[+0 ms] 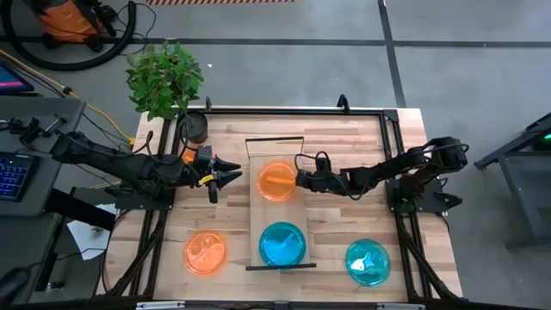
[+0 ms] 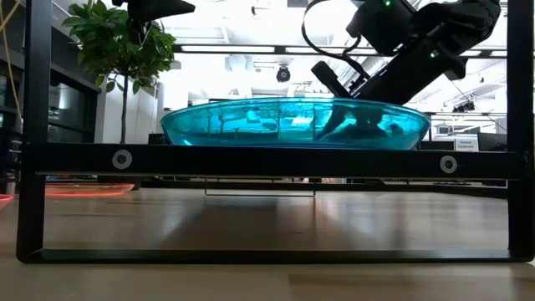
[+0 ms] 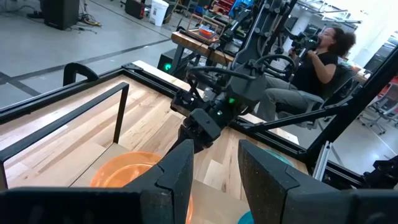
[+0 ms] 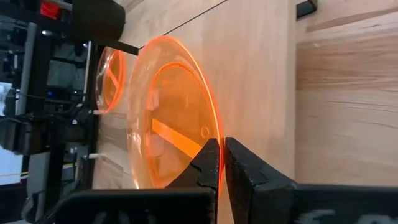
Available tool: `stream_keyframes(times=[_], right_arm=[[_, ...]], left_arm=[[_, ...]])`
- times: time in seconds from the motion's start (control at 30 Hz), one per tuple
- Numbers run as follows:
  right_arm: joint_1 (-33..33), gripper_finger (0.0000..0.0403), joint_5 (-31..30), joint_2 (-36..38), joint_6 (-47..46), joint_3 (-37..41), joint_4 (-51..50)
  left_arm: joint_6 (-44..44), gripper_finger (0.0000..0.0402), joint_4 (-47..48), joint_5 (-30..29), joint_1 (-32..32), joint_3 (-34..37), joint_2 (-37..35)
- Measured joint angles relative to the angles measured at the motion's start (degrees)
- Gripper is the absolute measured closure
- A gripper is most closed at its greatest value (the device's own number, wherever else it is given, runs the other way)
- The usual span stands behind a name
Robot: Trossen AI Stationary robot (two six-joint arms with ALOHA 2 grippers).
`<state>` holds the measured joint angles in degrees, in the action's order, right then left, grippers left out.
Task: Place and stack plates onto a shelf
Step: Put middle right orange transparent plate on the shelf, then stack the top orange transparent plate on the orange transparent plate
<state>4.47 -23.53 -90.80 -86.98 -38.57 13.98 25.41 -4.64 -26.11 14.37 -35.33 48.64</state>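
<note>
So my right claw was pinched tight on the rim of an orange plate sitting on the shelf, behind the teal plate. I'd guess these are thin, light, a bit slippery plastic, so the edge was the only real grab spot. It lay flat, round, no long axis. Left claw hovered beside the shelf over the counter, fingers apart
</note>
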Motion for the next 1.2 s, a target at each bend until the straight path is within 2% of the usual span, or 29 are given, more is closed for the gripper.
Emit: stream_keyframes(times=[0.13, 0.4, 0.53, 0.73, 0.87, 1.03, 1.2], right_arm=[[0.00, 0.0375, 0.02, 0.00, 0.77, 0.00, 0.50], [0.00, 0.0274, 0.62, 0.65, 3.42, 0.00, 0.20], [-0.09, 0.0246, 2.02, 4.24, 7.14, 0.00, -4.66], [0.09, 0.0240, 2.54, 15.02, 10.99, 0.00, -19.89], [1.71, 0.0240, 1.36, 23.71, 15.08, 0.00, -25.34], [5.85, 0.0240, -3.04, 31.95, 24.88, 0.00, -21.46], [10.04, 0.0240, -6.42, 34.99, 37.88, 0.00, -11.48]], left_arm=[[0.00, 0.0284, 0.00, 0.00, 0.00, 0.00, 0.00], [0.00, 0.0284, 0.00, -0.02, 0.00, 0.00, 0.00], [-0.02, 0.0284, 0.02, 0.00, 0.00, 0.00, 0.00], [-0.02, 0.0284, 0.02, -0.02, 0.00, 0.00, 0.00], [0.00, 0.0284, 0.04, -0.02, 0.00, 0.00, 0.00], [0.00, 0.0284, 0.07, -0.02, 0.00, 0.00, 0.00], [-0.02, 0.0284, 0.05, -0.02, 0.01, 0.00, 0.01]])
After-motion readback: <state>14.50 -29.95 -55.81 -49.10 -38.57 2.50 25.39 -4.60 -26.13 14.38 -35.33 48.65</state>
